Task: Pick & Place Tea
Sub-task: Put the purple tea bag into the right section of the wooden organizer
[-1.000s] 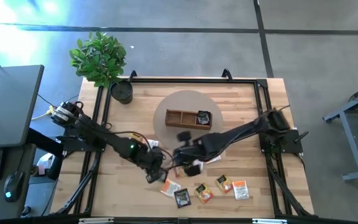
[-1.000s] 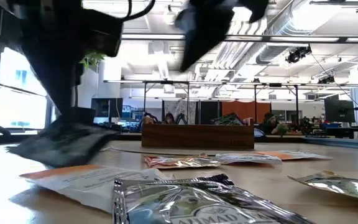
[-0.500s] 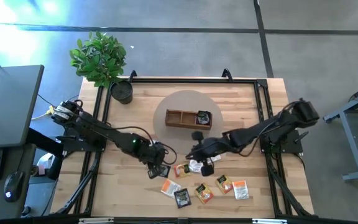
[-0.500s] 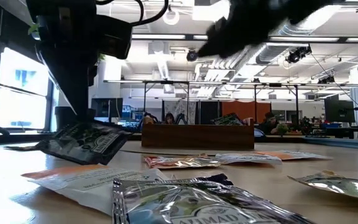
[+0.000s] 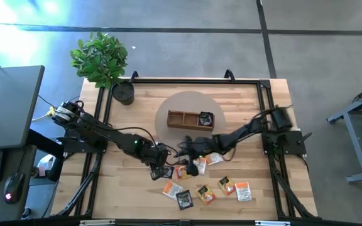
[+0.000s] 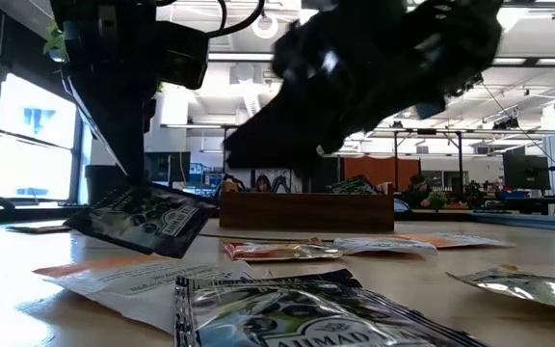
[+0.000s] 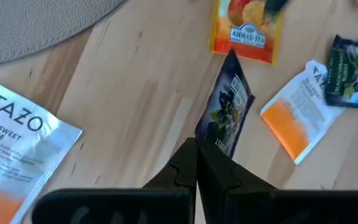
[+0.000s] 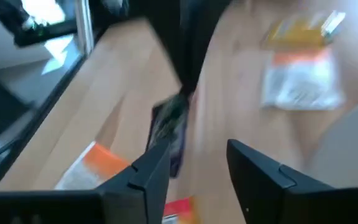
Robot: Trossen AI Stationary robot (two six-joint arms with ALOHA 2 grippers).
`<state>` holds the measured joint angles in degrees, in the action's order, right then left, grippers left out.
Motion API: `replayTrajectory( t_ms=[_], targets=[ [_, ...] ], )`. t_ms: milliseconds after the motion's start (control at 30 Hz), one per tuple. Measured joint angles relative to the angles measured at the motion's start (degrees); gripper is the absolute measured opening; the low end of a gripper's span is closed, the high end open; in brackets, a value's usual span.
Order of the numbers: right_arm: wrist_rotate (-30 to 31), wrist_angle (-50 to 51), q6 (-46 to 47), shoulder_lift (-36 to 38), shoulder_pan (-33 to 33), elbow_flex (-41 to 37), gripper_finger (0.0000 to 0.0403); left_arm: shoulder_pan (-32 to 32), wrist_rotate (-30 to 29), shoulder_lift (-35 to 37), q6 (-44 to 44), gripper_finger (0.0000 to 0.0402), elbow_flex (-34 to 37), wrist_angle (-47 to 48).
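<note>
The left gripper (image 7: 196, 163) is pinching a small black flat tea packet (image 7: 225, 114) by its edge, with the fingers pressed together on it; the packet is hanging tilted, low over the light wooden table (image 5: 244, 100). The right gripper (image 8: 199, 163) is hovering just beside it with its two dark fingers spread and nothing between them. More small square tea packets (image 5: 225, 185), orange, white-and-orange and black, are lying scattered on the table in front of the long wooden three-compartment tray (image 5: 182, 119), which is resting on a round grey mat (image 5: 187, 100).
</note>
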<state>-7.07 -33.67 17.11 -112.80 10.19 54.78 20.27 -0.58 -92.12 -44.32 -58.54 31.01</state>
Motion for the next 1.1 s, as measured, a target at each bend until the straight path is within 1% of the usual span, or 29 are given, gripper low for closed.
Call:
replayTrajectory(
  t_ms=[67,100,167,233,267,367,400,500,533,667,933,1100],
  targets=[
    [-4.03,5.71,1.72,-2.07,-0.21,4.96,0.0168,-0.02,-0.02,0.0,0.66,0.0,0.0,-0.01],
    [-4.77,8.93,2.23,-2.59,-0.2,7.17,0.0171,-0.02,-0.02,0.0,0.84,0.0,0.0,-0.01],
    [-4.12,15.85,1.44,-3.54,-0.18,11.04,0.0175,0.0,-0.02,0.0,1.53,0.0,0.0,-0.3],
    [-1.92,19.79,-0.91,-4.35,-0.17,13.59,0.0176,0.0,-0.04,0.0,2.41,0.0,0.0,-0.48],
    [-1.78,21.2,-1.67,-4.59,-0.2,14.46,0.0176,0.0,-0.04,0.0,2.56,0.0,0.0,-0.58],
    [-4.12,20.53,-1.69,-5.02,-0.52,16.45,0.0177,0.02,-0.02,0.02,2.69,0.0,0.0,-1.25],
    [-3.96,20.63,-1.69,-5.02,-0.52,16.74,0.0177,0.02,-0.06,0.02,2.69,0.0,0.0,-1.25],
    [0.26,21.21,-2.04,-5.02,-0.44,16.58,0.0177,0.02,-0.06,0.02,2.71,0.0,0.02,-1.49],
    [0.52,21.39,-2.09,-5.02,-0.49,16.57,0.0177,0.0,-0.19,0.02,2.71,0.0,0.02,-1.59],
    [-2.4,21.81,-1.7,-5.02,-0.87,16.57,0.0177,0.02,-1.23,0.02,2.7,0.0,0.02,-1.7],
    [-2.48,21.9,-0.33,-6.2,-0.83,16.57,0.0177,0.04,-1.37,0.02,2.69,0.0,0.02,-3.05],
    [-4.13,21.44,0.89,-6.9,-0.81,16.57,0.0173,-0.03,-2.84,0.02,4.12,0.0,0.02,-4.71]
  ],
)
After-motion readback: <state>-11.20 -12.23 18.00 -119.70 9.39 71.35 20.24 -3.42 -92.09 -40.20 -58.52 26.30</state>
